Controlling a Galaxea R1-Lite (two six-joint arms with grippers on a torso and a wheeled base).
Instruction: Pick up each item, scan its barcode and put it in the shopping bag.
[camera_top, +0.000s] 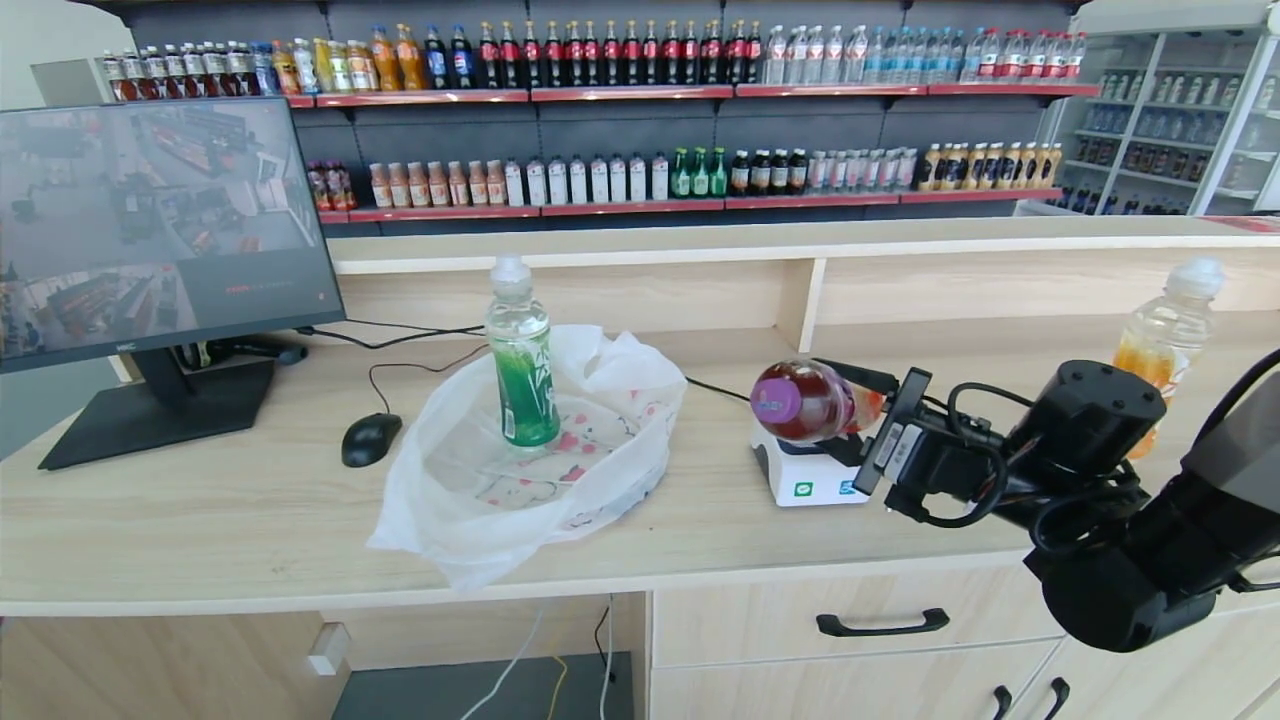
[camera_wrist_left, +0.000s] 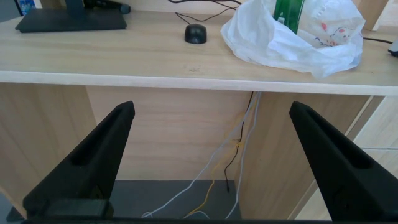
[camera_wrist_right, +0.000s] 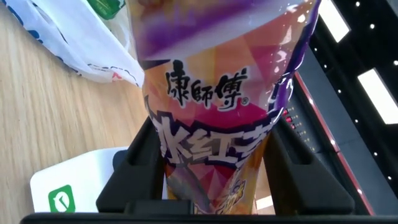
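1. The right gripper (camera_top: 862, 408), fingers (camera_wrist_right: 134, 168) clamped on a purple-capped bottle (camera_top: 805, 402), holds it sideways just above the white scanner (camera_top: 800, 485), apparently to present its barcode.
2. A green bottle (camera_top: 522, 380) stands upright inside the shopping bag (camera_top: 470, 510) on the table (camera_top: 200, 500).
3. An orange bottle (camera_top: 1160, 345) stands at the right, likely next.
4. The left gripper (camera_wrist_left: 212, 112) hangs below the table edge, fingers apart.

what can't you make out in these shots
- Barcode on the purple-capped bottle: head view, too small; right wrist view, jaws cover part of the label.
- Scanner top: head view, under that bottle.
- Orange bottle base: head view, behind the right arm.
- Green bottle: left wrist view, cut off by the edge.
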